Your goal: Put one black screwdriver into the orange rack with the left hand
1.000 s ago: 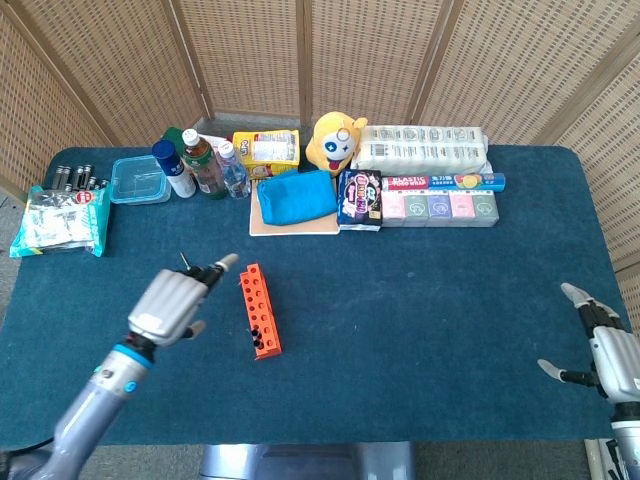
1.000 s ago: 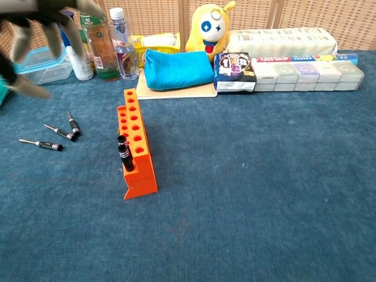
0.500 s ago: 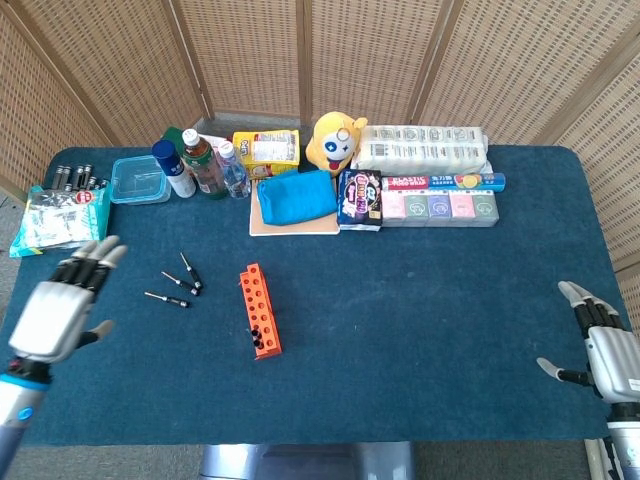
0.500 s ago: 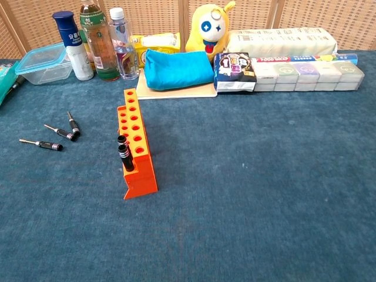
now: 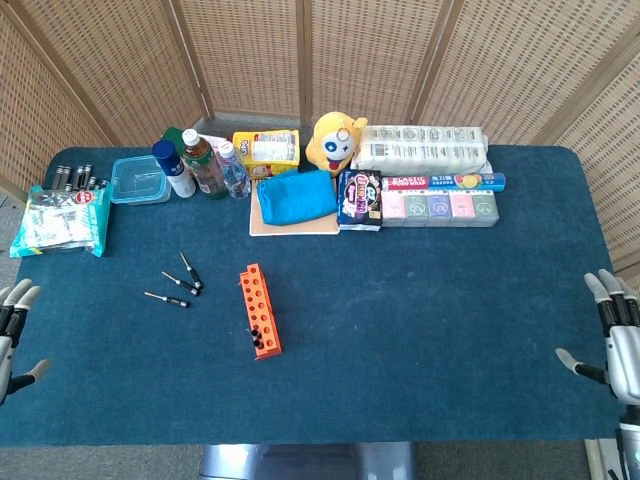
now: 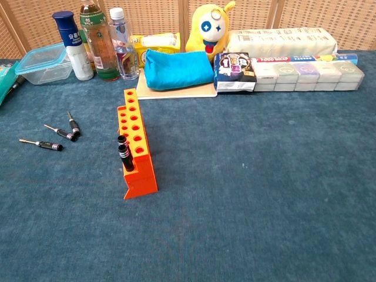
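An orange rack (image 5: 259,310) (image 6: 136,144) stands left of the table's middle, with two black screwdrivers (image 6: 124,154) upright in its near holes. Three black screwdrivers lie loose on the blue cloth to its left: one (image 5: 189,272) (image 6: 72,124), a second (image 5: 179,283) (image 6: 61,133) and a third (image 5: 167,299) (image 6: 42,144). My left hand (image 5: 12,332) shows only at the head view's left edge, fingers apart and empty, far from the screwdrivers. At the right edge my right hand (image 5: 618,336) is spread and empty too. Neither hand appears in the chest view.
Along the back stand a clear plastic box (image 5: 139,180), bottles (image 5: 203,165), a snack bag (image 5: 266,149), a blue pouch on a board (image 5: 296,196), a yellow plush toy (image 5: 334,142), packets and boxes (image 5: 440,205). A bag with batteries (image 5: 62,215) lies at the far left.
My left hand has pulled back from beside the rack to the left edge of the table, empty. The three loose screwdrivers it hid now show. The right hand shifted slightly.
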Motion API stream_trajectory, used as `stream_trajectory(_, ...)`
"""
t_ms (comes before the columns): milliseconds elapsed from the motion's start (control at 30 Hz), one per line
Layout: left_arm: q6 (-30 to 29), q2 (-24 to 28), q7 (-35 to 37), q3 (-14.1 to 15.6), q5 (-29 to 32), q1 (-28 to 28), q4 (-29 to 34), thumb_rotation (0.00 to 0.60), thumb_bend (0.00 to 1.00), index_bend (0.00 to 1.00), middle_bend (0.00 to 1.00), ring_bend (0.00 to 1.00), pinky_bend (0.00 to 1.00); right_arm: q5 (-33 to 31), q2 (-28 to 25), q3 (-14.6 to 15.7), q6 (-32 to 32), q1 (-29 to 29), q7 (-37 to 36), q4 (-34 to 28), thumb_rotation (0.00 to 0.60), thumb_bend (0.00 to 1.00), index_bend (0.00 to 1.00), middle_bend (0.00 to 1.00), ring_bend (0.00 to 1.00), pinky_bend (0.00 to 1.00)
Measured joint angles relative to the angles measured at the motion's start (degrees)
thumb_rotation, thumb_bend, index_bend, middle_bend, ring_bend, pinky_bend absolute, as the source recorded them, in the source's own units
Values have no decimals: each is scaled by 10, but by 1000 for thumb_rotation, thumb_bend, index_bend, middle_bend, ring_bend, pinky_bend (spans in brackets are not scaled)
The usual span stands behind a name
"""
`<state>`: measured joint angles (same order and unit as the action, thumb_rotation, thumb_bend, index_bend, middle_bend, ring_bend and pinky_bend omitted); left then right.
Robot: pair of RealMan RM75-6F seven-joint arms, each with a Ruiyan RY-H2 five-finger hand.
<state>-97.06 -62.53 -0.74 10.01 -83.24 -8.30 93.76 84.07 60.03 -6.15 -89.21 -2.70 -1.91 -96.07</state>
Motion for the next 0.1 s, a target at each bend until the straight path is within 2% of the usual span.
stream_trajectory(100, 10, -5, -1, -7, 2, 2, -2, 600, 138, 0, 0, 0, 173, -2, 0, 0, -1, 2, 1, 0, 600, 0, 22, 22, 37, 79)
